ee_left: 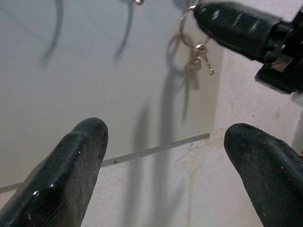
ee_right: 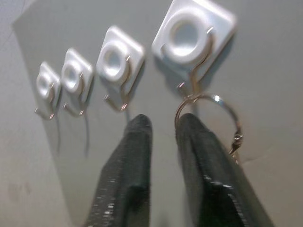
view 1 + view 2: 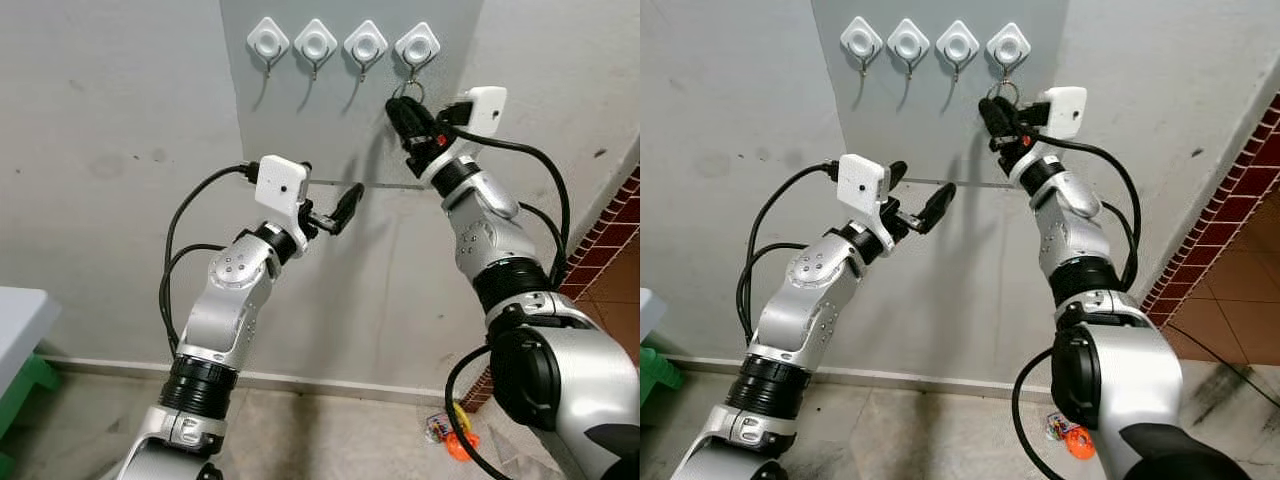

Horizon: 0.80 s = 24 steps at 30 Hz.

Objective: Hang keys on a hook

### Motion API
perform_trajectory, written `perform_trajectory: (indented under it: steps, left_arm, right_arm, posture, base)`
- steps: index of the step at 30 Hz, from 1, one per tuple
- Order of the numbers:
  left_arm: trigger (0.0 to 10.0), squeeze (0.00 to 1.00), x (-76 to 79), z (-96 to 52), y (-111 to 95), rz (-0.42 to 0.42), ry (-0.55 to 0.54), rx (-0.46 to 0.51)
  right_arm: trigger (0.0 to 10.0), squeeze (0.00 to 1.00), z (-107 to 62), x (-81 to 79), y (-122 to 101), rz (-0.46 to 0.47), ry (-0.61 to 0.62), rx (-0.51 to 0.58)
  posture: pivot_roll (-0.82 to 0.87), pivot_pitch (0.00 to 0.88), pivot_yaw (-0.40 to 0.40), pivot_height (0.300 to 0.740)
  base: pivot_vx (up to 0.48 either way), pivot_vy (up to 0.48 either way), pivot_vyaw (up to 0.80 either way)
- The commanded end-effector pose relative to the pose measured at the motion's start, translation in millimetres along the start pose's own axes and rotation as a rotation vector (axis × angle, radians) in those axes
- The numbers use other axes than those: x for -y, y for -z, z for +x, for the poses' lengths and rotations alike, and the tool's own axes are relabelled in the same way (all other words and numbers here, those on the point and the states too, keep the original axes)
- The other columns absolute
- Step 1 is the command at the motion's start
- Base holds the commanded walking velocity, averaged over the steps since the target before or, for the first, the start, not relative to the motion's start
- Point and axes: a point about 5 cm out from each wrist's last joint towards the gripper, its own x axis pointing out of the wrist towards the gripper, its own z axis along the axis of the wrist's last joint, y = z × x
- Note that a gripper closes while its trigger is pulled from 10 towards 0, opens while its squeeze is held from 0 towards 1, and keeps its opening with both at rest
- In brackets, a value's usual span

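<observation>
At the grey wall panel's [image 3: 330, 110] right edge, the right gripper [image 2: 163, 124] is open by a silver key ring [image 2: 208, 116] hanging on the rightmost white diamond-shaped hook [image 2: 194, 35]; the left gripper [image 1: 165, 156] hangs spread below.

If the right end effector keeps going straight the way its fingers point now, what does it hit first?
Most likely the rightmost hook and the grey panel behind it. The right end effector points up at that hook with the key ring at its tip. Depth is unclear.
</observation>
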Motion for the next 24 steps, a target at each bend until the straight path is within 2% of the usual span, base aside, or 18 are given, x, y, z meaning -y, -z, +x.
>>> perform_trajectory:
  steps: [1,7,11,14,16,17,18,21,22,24]
  left_arm:
    - [10.0,0.00,-3.5,-2.6,-1.4,0.007,-0.023,0.005]
    - [10.0,0.00,-8.5,-5.5,4.4,-0.005,-0.083,-0.004]
    - [10.0,0.00,-10.8,-6.9,7.5,0.000,-0.109,-0.011]
    - [10.0,0.00,-12.9,-8.3,9.1,-0.014,-0.130,-0.014]
    - [10.0,0.00,-15.8,-11.3,13.9,-0.009,-0.161,-0.023]
    - [10.0,0.00,-15.8,-11.3,13.9,-0.009,-0.161,-0.023]
    - [10.0,0.00,-17.8,-14.5,18.7,-0.013,-0.181,-0.032]
    - [10.0,0.00,-19.8,-18.1,24.8,-0.014,-0.206,-0.049]
    - [10.0,0.00,-21.5,-21.0,30.2,-0.019,-0.232,-0.066]
    - [10.0,0.00,-23.7,-24.1,35.4,-0.028,-0.260,-0.083]
  right_arm:
    - [10.0,1.00,0.9,-0.1,-6.2,0.008,0.016,0.051]
    - [10.0,1.00,-12.9,3.4,-0.2,0.009,0.085,0.124]
    - [10.0,1.00,-19.4,1.9,6.2,-0.005,0.089,0.120]
    - [10.0,1.00,-29.4,0.4,16.4,0.002,0.081,0.097]
    - [10.0,1.00,-42.3,-0.1,27.7,0.000,0.084,0.065]
    - [10.0,1.00,-42.3,-0.1,27.7,0.000,0.084,0.065]
    - [10.0,1.00,-51.0,-0.9,35.0,-0.007,0.088,0.043]
    - [10.0,1.00,-61.6,-2.4,44.3,-0.025,0.087,0.007]
    - [10.0,1.00,-71.9,-2.8,52.6,-0.048,0.091,-0.022]
    - [10.0,1.00,-81.1,-2.7,58.6,-0.037,0.110,-0.044]
  posture:
    - [0.05,0.000,0.027,0.740]
    - [0.05,0.000,0.028,0.740]
    - [0.05,0.000,0.028,0.740]
    - [0.05,0.000,0.027,0.740]
    - [0.05,0.000,0.027,0.740]
    - [0.05,0.000,0.027,0.740]
    - [0.05,0.000,0.027,0.740]
    - [0.05,0.000,0.027,0.740]
    - [0.04,0.000,0.029,0.740]
    - [0.04,0.000,0.033,0.740]
  base:
    - [0.000,0.000,0.00]
    - [0.000,0.000,0.00]
    - [0.000,0.000,0.00]
    - [0.000,0.000,0.00]
    - [0.000,0.000,0.00]
    - [0.000,0.000,0.00]
    - [0.000,0.000,0.00]
    - [0.000,0.000,0.00]
    - [0.000,0.000,0.00]
    - [0.000,0.000,0.00]
